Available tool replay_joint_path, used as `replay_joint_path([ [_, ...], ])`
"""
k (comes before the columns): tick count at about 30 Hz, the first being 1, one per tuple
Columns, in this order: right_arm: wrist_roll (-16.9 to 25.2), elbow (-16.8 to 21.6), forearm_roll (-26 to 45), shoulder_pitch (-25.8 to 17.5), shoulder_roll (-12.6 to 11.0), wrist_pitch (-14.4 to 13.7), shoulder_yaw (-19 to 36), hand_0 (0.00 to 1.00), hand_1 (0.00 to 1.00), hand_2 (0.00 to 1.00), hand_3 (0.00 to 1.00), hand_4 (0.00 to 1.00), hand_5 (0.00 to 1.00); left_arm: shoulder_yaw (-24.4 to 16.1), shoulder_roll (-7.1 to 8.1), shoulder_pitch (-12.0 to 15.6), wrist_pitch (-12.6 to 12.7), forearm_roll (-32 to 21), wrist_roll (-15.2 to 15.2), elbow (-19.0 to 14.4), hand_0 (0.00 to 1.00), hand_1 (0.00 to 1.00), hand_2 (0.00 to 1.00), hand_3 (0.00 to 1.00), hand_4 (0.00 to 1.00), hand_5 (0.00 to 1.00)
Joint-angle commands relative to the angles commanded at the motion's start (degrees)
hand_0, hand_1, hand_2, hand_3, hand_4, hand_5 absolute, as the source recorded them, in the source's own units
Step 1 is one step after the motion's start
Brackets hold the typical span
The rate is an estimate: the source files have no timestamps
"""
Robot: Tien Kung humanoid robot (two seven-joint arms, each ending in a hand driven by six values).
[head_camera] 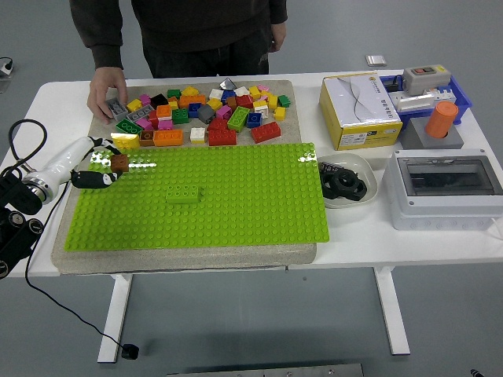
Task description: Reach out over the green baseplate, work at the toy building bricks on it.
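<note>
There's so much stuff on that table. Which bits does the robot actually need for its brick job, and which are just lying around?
Part of the job:
green baseplate
brown brick in the robot's left hand
green brick on the baseplate
pile of loose bricks, where a person's hand rests

Just lying about:
yellow box
white bowl
grey enclosure
orange cylinder

The robot's left arm point(20, 206) enters from the left edge, black at the base, with a white forearm angled up and to the right; its left hand point(96, 171) has dark fingers point(93, 180) curled, pinching a small brown brick point(119, 162); the right arm is out of sight; across the table, a person's hand point(106, 90) rests palm down, fingers bent.
</note>
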Motion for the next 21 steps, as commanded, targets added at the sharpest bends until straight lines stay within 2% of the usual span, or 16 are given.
replay_joint_path([
  [6,-0.2,0.0,-1.0,-0.2,0.0,0.0,1.2,0.684,0.62,0.729,0.714,0.737,0.822,0.6,-2.63,0.8,-0.1,1.6,2.6,-6.6,0.858,0.936,0.889,0.569,0.645,0.171],
  [10,-0.4,0.0,-1.7,-0.3,0.0,0.0,2.1,0.684,0.62,0.729,0.714,0.737,0.822,-1.0,-5.15,1.2,-0.4,2.9,4.7,-7.6,0.858,0.936,0.889,0.569,0.645,0.171],
  [14,-0.4,0.0,-2.2,-0.4,0.0,-0.1,2.7,0.685,0.619,0.73,0.714,0.738,0.822,-3.0,-7.02,1.6,-0.6,4.0,6.2,-8.2,0.858,0.936,0.892,0.567,0.652,0.166],
  [18,-0.4,0.0,-2.5,-0.5,0.0,-0.1,3.1,0.684,0.607,0.729,0.714,0.737,0.822,-3.7,-7.96,2.2,-1.2,4.9,7.9,-8.2,0.858,0.937,0.894,0.567,0.659,0.157],
  [21,-0.4,0.0,-2.5,-0.6,-0.1,-0.1,3.2,0.684,0.607,0.729,0.714,0.737,0.822,-3.9,-8.12,3.0,-1.9,5.6,9.3,-8.4,0.858,0.937,0.894,0.567,0.659,0.157],
])
